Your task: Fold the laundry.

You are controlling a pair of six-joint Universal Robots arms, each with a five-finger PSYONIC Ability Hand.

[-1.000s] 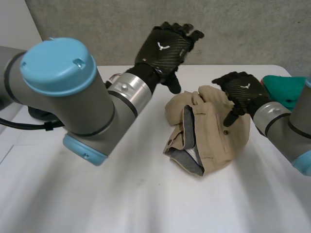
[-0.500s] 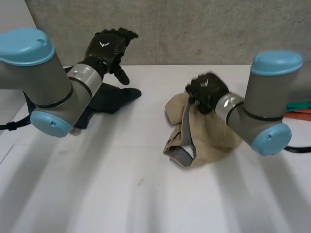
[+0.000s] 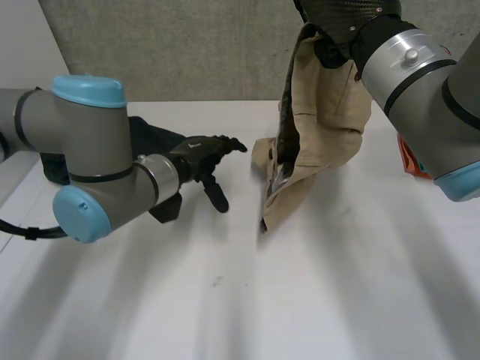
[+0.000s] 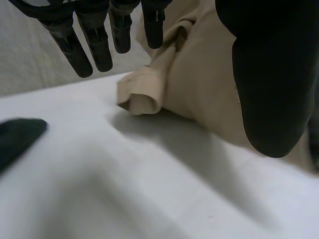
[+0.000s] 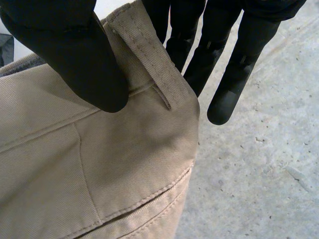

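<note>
Beige trousers (image 3: 319,127) hang from my right hand (image 3: 341,19), lifted high at the back right; their lower end still trails on the white table (image 3: 262,300). In the right wrist view my thumb (image 5: 65,55) and fingers (image 5: 184,30) pinch the waistband (image 5: 144,55) by a belt loop. My left hand (image 3: 204,159) hovers low over the table just left of the trousers, fingers straight and spread. In the left wrist view its fingertips (image 4: 92,42) point at a rolled beige edge (image 4: 142,94) lying on the table, apart from it.
A dark garment (image 3: 154,135) lies behind my left arm, and its edge (image 4: 17,139) lies on the table beside my left hand. Something orange-red (image 3: 411,161) sits at the right behind my right arm. A grey wall (image 3: 187,52) bounds the table's far side.
My right hand closed on the trousers' waistband and raised them off the table. My left hand swung down from the back left to low beside the trousers.
</note>
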